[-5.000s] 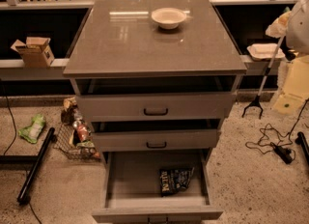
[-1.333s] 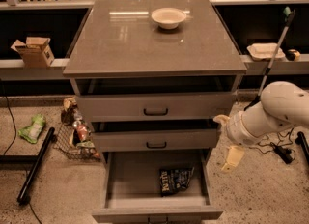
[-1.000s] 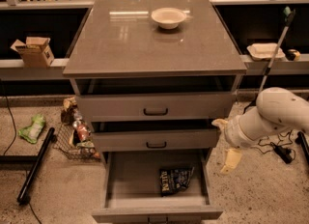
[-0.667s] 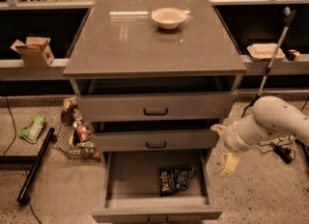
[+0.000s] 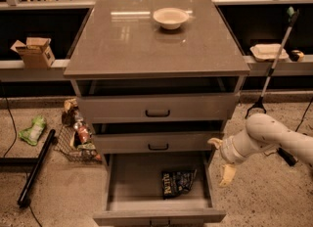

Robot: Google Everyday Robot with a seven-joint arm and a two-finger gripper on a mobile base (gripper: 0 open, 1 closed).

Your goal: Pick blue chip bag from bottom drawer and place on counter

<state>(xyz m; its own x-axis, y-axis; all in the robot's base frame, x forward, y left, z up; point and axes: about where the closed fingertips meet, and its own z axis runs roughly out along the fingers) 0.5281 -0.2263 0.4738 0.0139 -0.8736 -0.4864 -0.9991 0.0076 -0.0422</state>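
Note:
The blue chip bag (image 5: 177,182) lies flat in the right part of the open bottom drawer (image 5: 159,215), white lettering up. The counter (image 5: 122,40) is the glossy grey-brown top of the cabinet, with a white bowl (image 5: 170,17) at its back. My gripper (image 5: 221,160) hangs just right of the cabinet, beside the bottom drawer's right wall and above floor level, with one pale finger up at the middle drawer's corner and one pointing down. The fingers are spread and hold nothing. The white arm reaches in from the right edge.
A wire basket of reddish snack packets (image 5: 77,138) sits on the floor left of the cabinet, with a green packet (image 5: 33,129) and a black pole (image 5: 35,168) further left. A cardboard box (image 5: 35,51) and a white tray (image 5: 268,51) rest on the pale shelf rail. A grabber stick (image 5: 273,64) leans at right.
The arm came into view from the right and has lowered and moved left toward the bottom drawer's right side. The bag and drawers have not moved.

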